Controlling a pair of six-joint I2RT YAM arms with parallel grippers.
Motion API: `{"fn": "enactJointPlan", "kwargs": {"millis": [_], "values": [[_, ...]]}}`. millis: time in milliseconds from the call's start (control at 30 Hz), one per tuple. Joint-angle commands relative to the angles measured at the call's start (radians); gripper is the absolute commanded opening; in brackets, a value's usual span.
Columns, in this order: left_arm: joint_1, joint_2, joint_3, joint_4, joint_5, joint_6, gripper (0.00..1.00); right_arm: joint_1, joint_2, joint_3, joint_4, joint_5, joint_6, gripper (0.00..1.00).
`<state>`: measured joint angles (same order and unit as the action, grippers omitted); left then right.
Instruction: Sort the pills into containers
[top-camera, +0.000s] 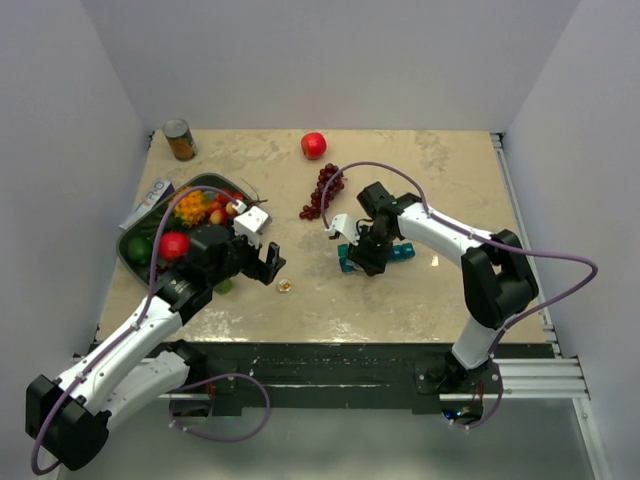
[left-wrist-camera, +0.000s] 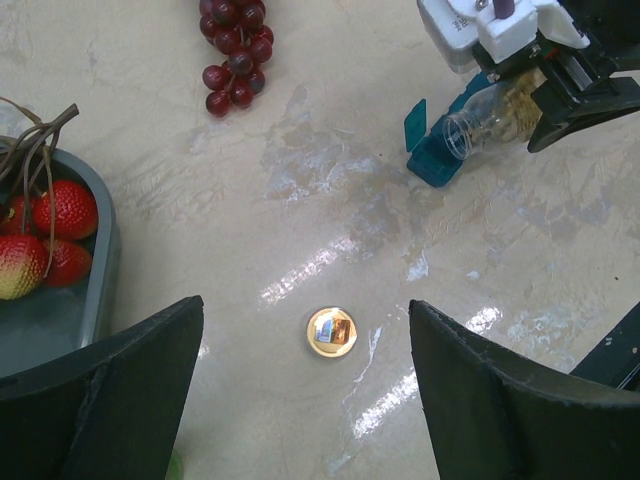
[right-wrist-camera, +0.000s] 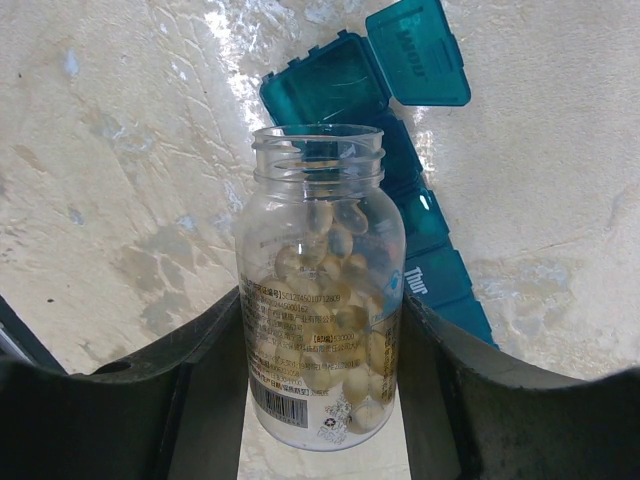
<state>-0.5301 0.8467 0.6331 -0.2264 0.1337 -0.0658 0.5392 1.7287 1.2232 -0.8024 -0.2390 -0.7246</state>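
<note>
Clamped between the right gripper's (right-wrist-camera: 320, 325) two dark fingers (right-wrist-camera: 195, 390) is a clear pill bottle (right-wrist-camera: 318, 225), uncapped, with its mouth pointing away from the wrist. The jaws stand part-closed, pressed against the bottle's two sides. Pale yellow pills (right-wrist-camera: 335, 350) lie heaped in the bottle's lower part, behind a printed label.

Item under task: the teal-blue pill organiser (right-wrist-camera: 437, 272) lies flat on the table (top-camera: 430, 290), just beyond and beneath the bottle mouth, running off to the right. One lid (right-wrist-camera: 418, 52) at its far end is flipped open (a "Thur" marking is legible on a closed one). Whether the bottle rim touches the organiser cannot be determined.

Left gripper (left-wrist-camera: 303, 330): jaws spread wide, holding nothing, hovering above the tabletop. A small round gold-coloured disc (left-wrist-camera: 331, 332) lies on the table between the two fingers, touching neither.

Other items noted: a dark green tray (left-wrist-camera: 100, 280) with strawberries (left-wrist-camera: 65, 208) at the left, a bunch of dark red grapes (left-wrist-camera: 235, 50) beyond, and a red apple (top-camera: 313, 145) and a can (top-camera: 180, 140) near the far edge.
</note>
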Motion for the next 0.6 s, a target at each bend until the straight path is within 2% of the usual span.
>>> {"fn": "enactJointPlan", "kwargs": {"millis": [0,567], "values": [[0.005,-0.017,0.014,0.016,-0.005,0.018,0.87,0.011,0.017,0.045,-0.029,0.030,0.014,0.00],[0.005,-0.020,0.014,0.016,-0.002,0.017,0.87,0.027,0.045,0.082,-0.064,0.069,0.025,0.00]]}}
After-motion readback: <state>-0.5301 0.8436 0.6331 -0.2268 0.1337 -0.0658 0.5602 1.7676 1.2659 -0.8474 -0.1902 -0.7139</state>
